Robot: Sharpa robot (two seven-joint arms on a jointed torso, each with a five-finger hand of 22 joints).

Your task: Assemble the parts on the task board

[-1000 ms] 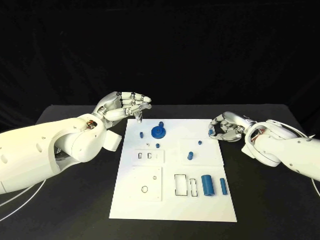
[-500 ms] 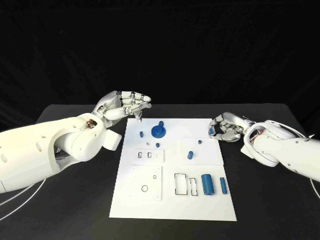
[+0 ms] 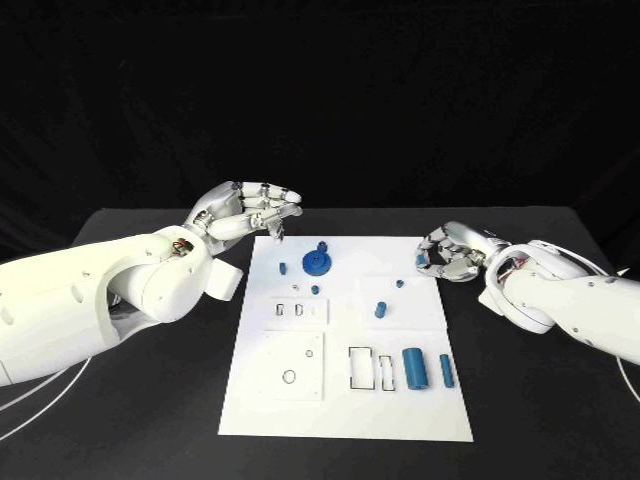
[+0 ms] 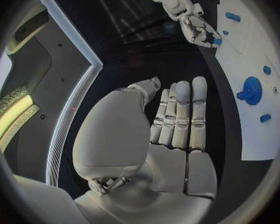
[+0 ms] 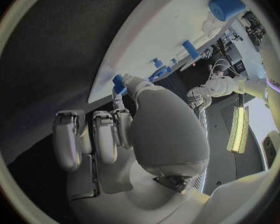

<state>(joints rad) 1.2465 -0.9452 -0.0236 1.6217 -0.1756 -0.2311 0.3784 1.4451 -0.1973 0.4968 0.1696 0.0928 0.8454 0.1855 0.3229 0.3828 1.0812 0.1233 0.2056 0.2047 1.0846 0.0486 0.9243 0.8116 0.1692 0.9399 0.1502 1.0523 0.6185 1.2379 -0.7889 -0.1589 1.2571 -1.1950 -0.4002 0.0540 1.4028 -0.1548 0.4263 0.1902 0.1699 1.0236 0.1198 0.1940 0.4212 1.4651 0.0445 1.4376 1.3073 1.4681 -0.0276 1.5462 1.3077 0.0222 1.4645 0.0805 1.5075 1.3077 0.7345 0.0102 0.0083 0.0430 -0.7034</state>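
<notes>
On the black tabletop (image 3: pixel 147 420) lies the white task board (image 3: pixel 407 410), with blue parts on it: a round geared piece (image 3: pixel 316 263) near its far end, a small peg (image 3: pixel 381 310) at mid-board, and two cylinders (image 3: pixel 415 370) side by side nearer the robot. At the board's far right corner the right hand (image 3: pixel 450 255) pinches a small blue part (image 5: pixel 119 83) between thumb and a finger. Beyond the board's far left corner the left hand (image 3: pixel 248 212) hovers, fingers (image 4: pixel 180 114) curled together, holding nothing visible.
</notes>
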